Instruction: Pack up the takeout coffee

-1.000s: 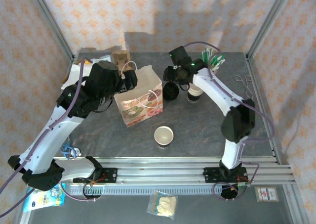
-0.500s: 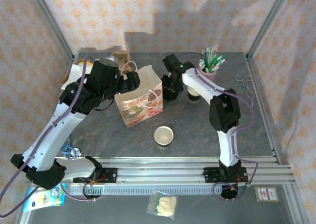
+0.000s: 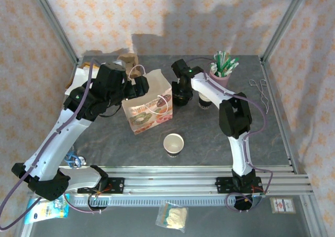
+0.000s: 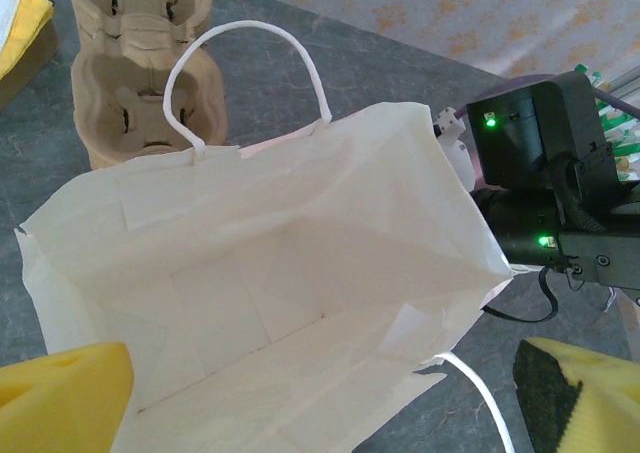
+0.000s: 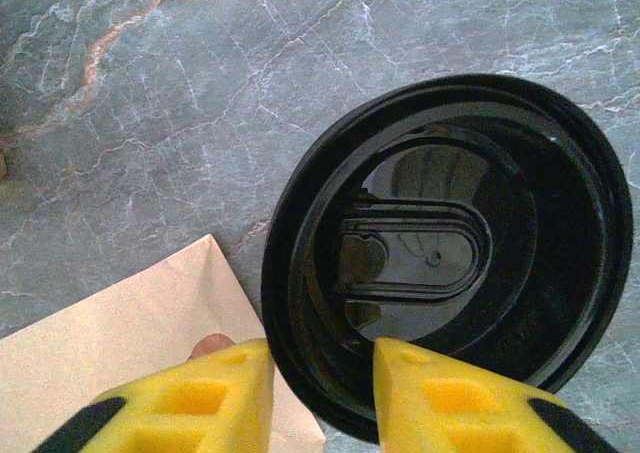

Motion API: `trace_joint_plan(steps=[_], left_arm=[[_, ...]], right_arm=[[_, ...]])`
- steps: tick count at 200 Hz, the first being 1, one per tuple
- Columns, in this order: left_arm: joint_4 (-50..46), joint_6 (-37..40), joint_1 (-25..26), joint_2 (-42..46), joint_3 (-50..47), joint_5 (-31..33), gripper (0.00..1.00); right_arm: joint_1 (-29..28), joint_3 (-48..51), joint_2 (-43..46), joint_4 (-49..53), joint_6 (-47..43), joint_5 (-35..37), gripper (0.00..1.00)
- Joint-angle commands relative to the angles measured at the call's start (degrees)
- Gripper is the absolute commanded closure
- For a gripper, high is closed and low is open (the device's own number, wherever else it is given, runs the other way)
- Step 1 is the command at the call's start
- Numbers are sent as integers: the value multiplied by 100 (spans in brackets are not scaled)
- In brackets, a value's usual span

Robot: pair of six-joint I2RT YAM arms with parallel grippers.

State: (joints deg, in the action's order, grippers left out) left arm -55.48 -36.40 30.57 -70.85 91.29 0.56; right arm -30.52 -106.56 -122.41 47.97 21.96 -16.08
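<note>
A grey stone-patterned table [image 3: 131,148] carried an open white paper bag [image 3: 149,105]; the left gripper [image 4: 320,403] hung over its mouth, fingers spread wide. A brown pulp tray [image 4: 140,83] lay behind the bag. An uncovered white paper cup [image 3: 174,143] with a dark band stood alone near the front. Just beside the bag's right side was the black lid [image 5: 450,243] — the right gripper [image 5: 322,378] was closing on its rim with yellow pads [image 5: 215,398] still apart.

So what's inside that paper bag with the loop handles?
Nothing I can see: the paper bag shows only bare, creased inner walls and floor. One bottom corner is hidden behind a yellow jaw of the left gripper.
</note>
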Motion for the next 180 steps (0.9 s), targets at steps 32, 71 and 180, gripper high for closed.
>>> trace_joint_plan(steps=[32,71,180], left_arm=[[134,37,-86,116,-58,-47,1],[117,11,-84,134,-32,-65,1],[179,-3,-85,451,-38,-112,1]], right_arm=[[29,-189,20,6,-76,287,81],[28,-233,122,49,-92,367,87],[29,-331,873,352,-17,463,92]])
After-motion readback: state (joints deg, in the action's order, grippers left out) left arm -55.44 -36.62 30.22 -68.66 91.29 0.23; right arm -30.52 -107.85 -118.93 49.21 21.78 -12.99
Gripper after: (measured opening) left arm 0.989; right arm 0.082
